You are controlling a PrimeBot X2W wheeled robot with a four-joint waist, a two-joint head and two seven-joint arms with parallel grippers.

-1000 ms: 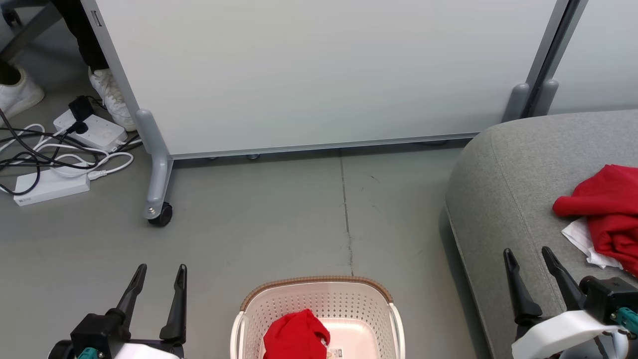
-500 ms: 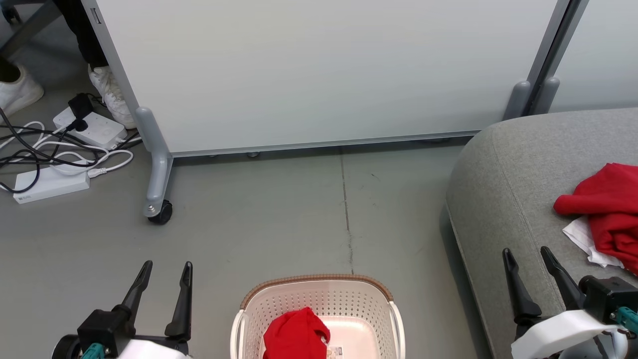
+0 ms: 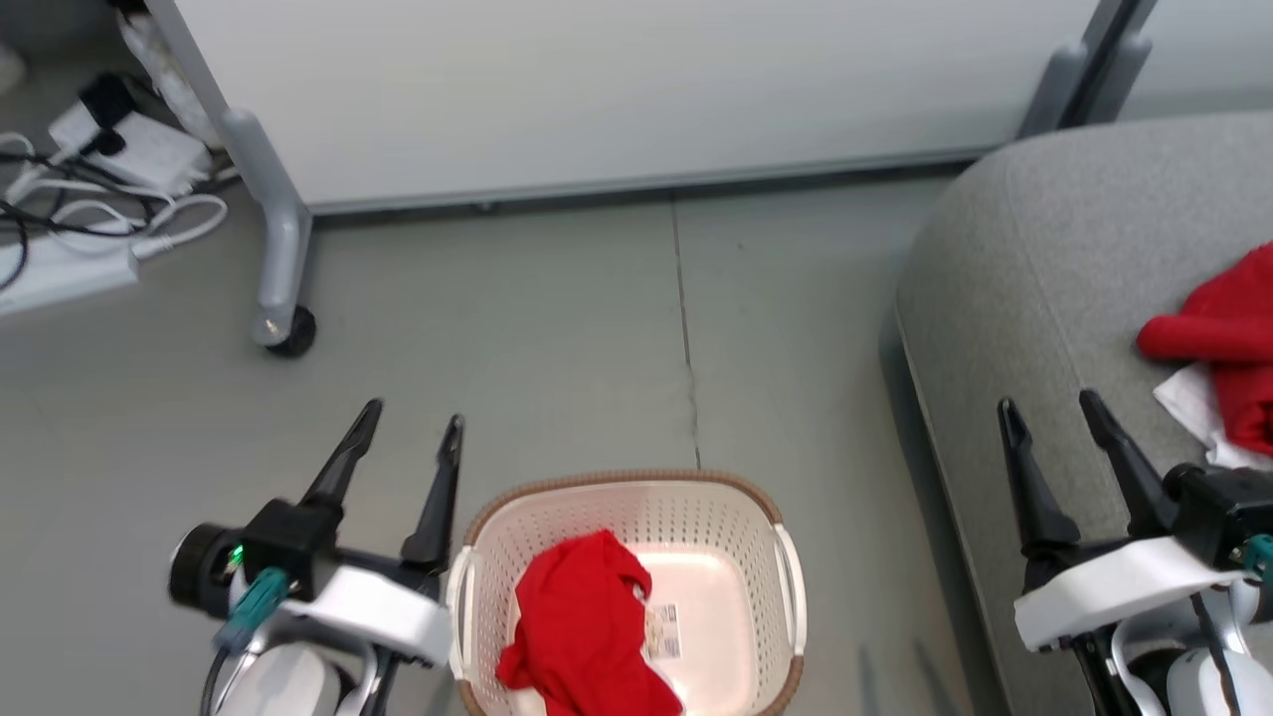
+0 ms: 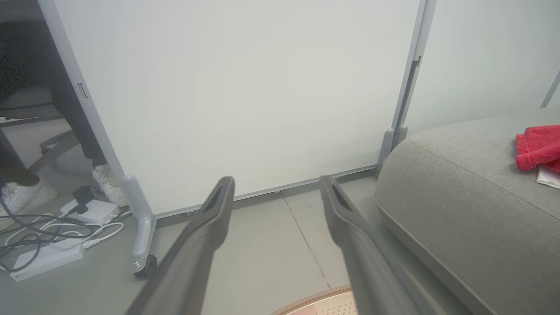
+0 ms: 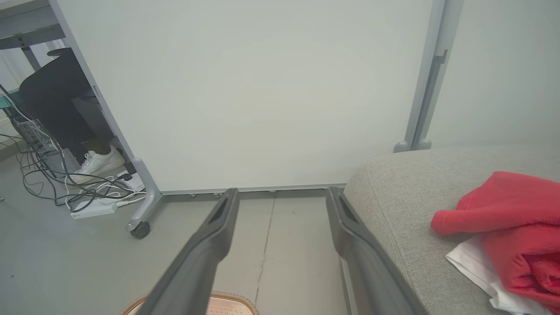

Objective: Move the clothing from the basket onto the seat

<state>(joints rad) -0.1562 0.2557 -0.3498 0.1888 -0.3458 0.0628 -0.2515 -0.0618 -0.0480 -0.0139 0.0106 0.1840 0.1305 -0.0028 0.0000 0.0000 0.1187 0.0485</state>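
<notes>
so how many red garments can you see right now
2. One bright red fabric garment lies in the cream perforated plastic basket; the other is on the grey upholstered seat, partly cut off. More could be hidden underneath.

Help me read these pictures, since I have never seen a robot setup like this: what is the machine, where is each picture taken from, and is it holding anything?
This is a wheeled robot with two arms, each ending in a pincer with two long dark fingers. One picture comes from a camera on its head, looking down; there the left pincer and right pincer both stand open and hold nothing. The other two come from cameras on each wrist, looking out between that arm's own fingers. On the floor sits a cream basket with one red garment inside. To the right is a grey seat, where another red garment already lies on something white. Behind stand a white wheeled panel, and cables with power strips at the left.
</notes>
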